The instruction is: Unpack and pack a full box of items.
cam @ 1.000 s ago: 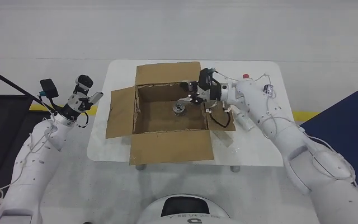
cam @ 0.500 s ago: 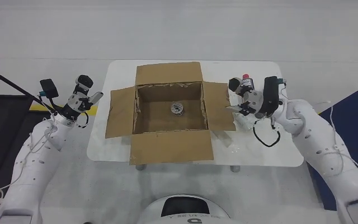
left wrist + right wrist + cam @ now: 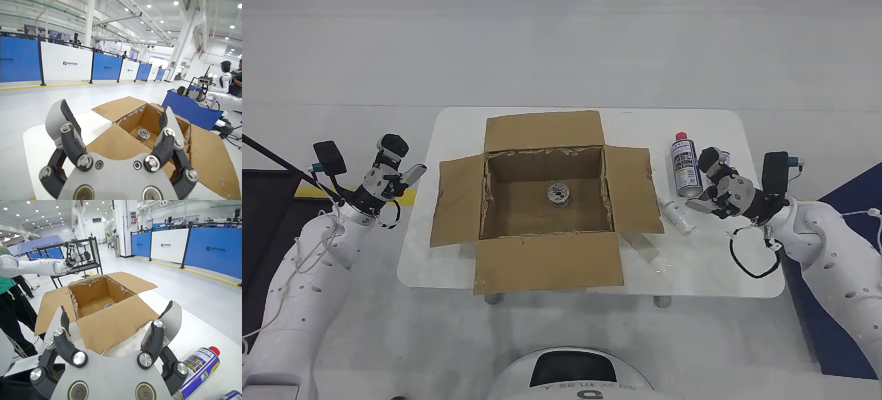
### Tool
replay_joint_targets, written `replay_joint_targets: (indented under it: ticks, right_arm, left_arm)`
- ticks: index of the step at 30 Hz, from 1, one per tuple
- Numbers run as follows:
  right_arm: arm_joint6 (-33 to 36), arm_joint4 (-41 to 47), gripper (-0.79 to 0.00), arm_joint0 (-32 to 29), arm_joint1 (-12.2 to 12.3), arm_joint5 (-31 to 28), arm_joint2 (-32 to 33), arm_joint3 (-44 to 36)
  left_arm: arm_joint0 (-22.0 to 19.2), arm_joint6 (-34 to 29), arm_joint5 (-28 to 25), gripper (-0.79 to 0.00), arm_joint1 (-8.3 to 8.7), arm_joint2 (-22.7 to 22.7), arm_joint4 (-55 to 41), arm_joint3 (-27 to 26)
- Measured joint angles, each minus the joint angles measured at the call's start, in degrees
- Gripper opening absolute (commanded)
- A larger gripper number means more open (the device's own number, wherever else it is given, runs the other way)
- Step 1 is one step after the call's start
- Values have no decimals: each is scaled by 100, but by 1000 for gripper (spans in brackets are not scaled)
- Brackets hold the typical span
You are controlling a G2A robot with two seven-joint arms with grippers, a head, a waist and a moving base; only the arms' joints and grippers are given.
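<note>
right gripper (image 3: 708,182) (image 3: 117,310): jaws wide open, nothing held, sits over the right part of the bench (image 3: 712,265), right of centre in the top frame

spray can (image 3: 685,165) (image 3: 200,366) lies flat on the bench just left of that gripper in the top frame, red cap toward the upper edge; can't tell if a finger touches it

small pale cylinder (image 3: 676,214) lies just below the can in the top frame, between the gripper and the box's right flap

left gripper (image 3: 402,160) (image 3: 115,109): jaws wide open too, empty, at the left middle of the top frame, just off the bench's left edge, near the box's left flap but not touching it

box (image 3: 542,132) (image 3: 206,144) (image 3: 113,321): brown cardboard, centre of the top frame, all 4 flaps folded out flat, torn edges round the opening

1 small round metal part (image 3: 559,192) (image 3: 143,133) (image 3: 109,304) sits on the box floor near its middle, well apart from both grippers

bench is white with rounded corners; box takes the middle, can and cylinder on the right side

room: pale grey floor with a yellow line, blue and white barrier panels along the walkways, white columns, ceiling spotlights
</note>
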Motion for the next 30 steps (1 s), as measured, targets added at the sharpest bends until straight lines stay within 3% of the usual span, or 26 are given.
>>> replay_joint_targets:
  ticks: [9,16,20,24,26,27,30]
  right_arm:
    - [72,-37,0,-54,-4,84,-3,28]
    - [662,-760,0,-614,21,931,136,57]
    - [984,-1294,-160,-904,17,1670,175,-98]
    - [1401,-1658,-215,-1086,-30,2341,84,-345]
    - [1582,-1716,-200,-1078,-58,2488,36,-396]
    - [1692,-1733,-231,-1052,-80,2588,7,-407]
    - [1938,-1783,-172,-984,-146,2911,-82,-425]
  left_arm:
    - [0,0,0,0,0,0,0,0]
    - [0,0,0,0,0,0,0,0]
    - [0,0,0,0,0,0,0,0]
    - [0,0,0,0,0,0,0,0]
    - [0,0,0,0,0,0,0,0]
    - [0,0,0,0,0,0,0,0]
    - [0,0,0,0,0,0,0,0]
